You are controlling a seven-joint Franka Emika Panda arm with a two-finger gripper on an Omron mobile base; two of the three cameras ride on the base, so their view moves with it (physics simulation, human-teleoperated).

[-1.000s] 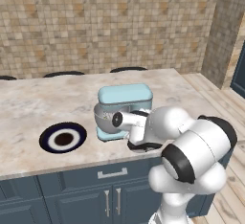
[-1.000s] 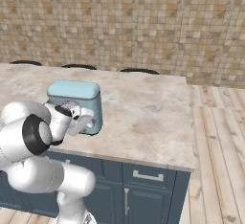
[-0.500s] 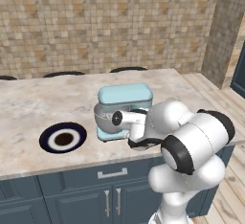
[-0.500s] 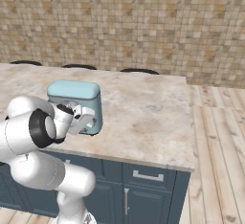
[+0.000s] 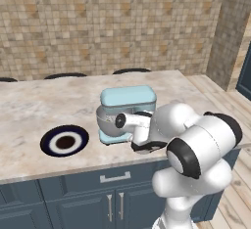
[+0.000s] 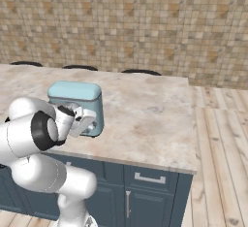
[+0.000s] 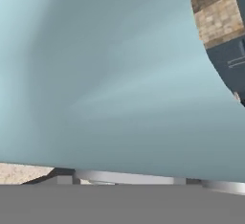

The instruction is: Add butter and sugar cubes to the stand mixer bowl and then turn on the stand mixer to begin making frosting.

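Near the bench [image 5: 29, 108] front edge, left base view: stand mixer [image 5: 128, 106] is standing, bowl [image 5: 109, 123] seated beneath its head. Right base view: pincer [image 6: 86, 120] is pressing close against the mixer's side. Hand view: mixer body is lying directly ahead; pincer opening undeterminable.

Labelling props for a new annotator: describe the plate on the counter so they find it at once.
Start at the marble counter with dark blue cabinets below. The light blue stand mixer stands on it near the front edge, and in the left base view the plate lies flat to the mixer's left, apart from it. It is the one dark blue disc with a white ring around a dark centre.
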